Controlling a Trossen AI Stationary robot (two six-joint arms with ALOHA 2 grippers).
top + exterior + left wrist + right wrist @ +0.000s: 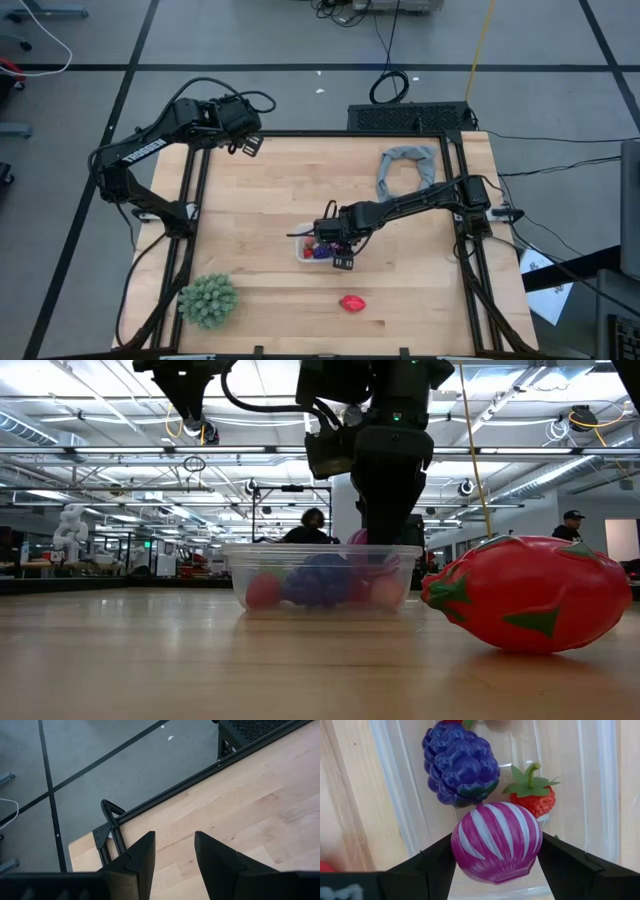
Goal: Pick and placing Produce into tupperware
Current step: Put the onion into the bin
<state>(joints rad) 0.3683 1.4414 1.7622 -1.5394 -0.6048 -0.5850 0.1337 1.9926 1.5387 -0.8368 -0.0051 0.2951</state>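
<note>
The tupperware point(303, 246), a small clear tub, stands near the table's middle. In it lie a dark purple berry point(460, 765), a strawberry point(536, 800) and other small red pieces point(263, 591). My right gripper point(336, 250) is over the tub, pointing steeply down, shut on a magenta, white-striped round fruit point(496, 842). A larger red oval fruit point(351, 302) lies on the wood nearer the front edge. My left gripper point(175, 855) hangs open and holds nothing above the table's far left corner point(248, 145). My right gripper pinches the magenta fruit between its two fingers, one finger point(430, 865) on each opposite side point(457, 847) of the round body. The fingers come from above, pointing steeply down. The fruit sits over the tub's inside, at about rim height point(357, 538).
A big green spiky ball point(208, 300) sits at the near left corner. A grey cloth ring point(407, 165) lies at the far right. Bare wood stretches left of the tub. People stand in the room beyond the table in the low view.
</note>
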